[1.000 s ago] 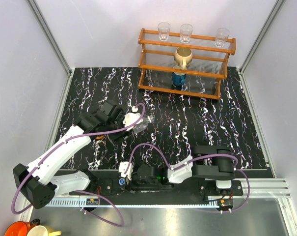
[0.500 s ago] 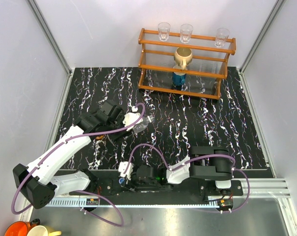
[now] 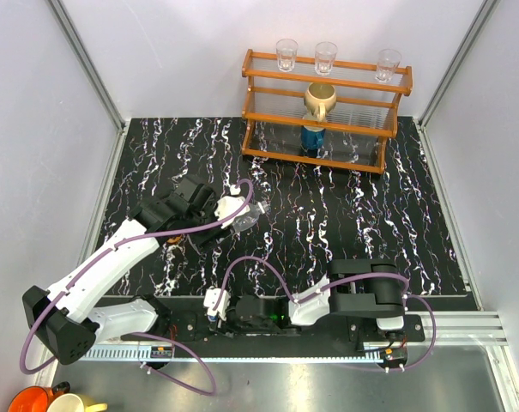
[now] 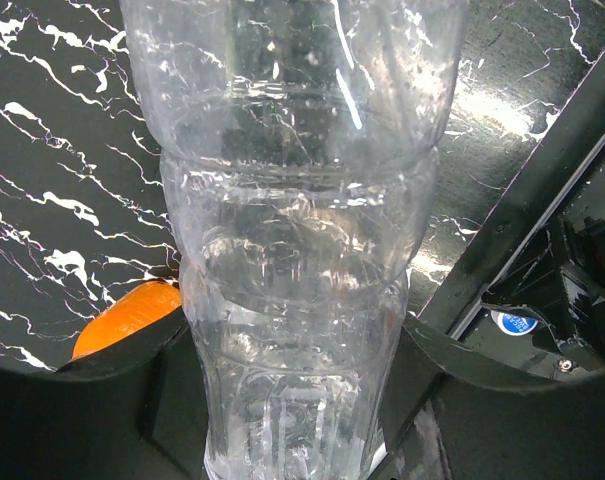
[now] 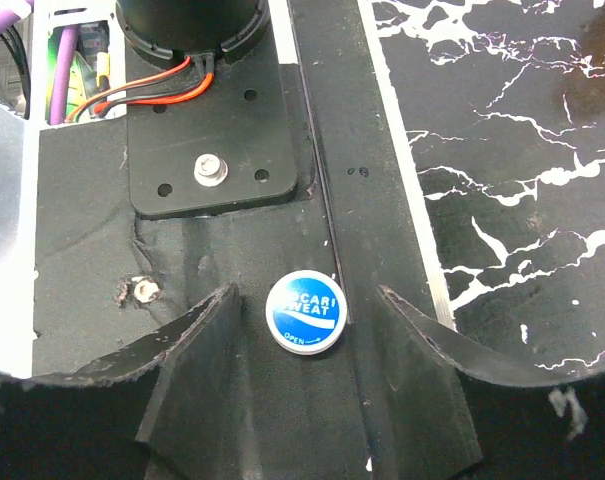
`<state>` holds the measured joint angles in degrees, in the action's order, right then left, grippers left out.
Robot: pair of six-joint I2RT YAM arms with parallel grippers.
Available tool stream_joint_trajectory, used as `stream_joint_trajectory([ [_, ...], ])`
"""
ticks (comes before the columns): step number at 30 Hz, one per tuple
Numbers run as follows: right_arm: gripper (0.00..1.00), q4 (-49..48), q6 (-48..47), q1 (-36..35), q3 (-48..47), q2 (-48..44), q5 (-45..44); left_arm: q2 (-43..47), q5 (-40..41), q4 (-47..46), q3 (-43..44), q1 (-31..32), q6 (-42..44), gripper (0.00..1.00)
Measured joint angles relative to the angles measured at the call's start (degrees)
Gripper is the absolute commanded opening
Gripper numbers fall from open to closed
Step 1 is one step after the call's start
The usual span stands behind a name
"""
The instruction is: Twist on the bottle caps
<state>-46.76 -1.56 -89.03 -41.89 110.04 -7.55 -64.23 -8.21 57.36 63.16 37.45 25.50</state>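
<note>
The blue cap point(image 5: 304, 313) lies flat on the black base plate point(image 5: 82, 260), between the right gripper's point(image 5: 307, 292) 2 wide-spread fingers and touching neither. 1 bolt point(image 5: 210, 170) sits ahead-left of them. The left gripper point(image 4: 297, 345) clamps the clear bottle point(image 4: 297, 200). An orange item point(image 4: 122, 318) shows beside 1 finger, partly hidden.

The clear bottle point(image 4: 297, 250) runs off the top and bottom edges; an orange object point(image 4: 122, 315) sits mostly hidden behind one finger point(image 4: 112, 400) of the left tool point(image 4: 297, 385).
</note>
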Motion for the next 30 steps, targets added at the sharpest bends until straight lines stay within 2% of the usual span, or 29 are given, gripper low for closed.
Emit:
stream_joint_trajectory([
  [17, 0.47, 1.49, 3.34, -0.35, -0.07, 0.00, -1.05, 0.00, -0.20, 0.00, 0.00, 0.00, -0.52, 0.55],
  [30, 0.35, 1.68, 3.54, -1.70, -0.07, -0.15, -5.60, 0.00, -0.76, -0.02, -1.55, 0.00, -1.66, 0.55],
])
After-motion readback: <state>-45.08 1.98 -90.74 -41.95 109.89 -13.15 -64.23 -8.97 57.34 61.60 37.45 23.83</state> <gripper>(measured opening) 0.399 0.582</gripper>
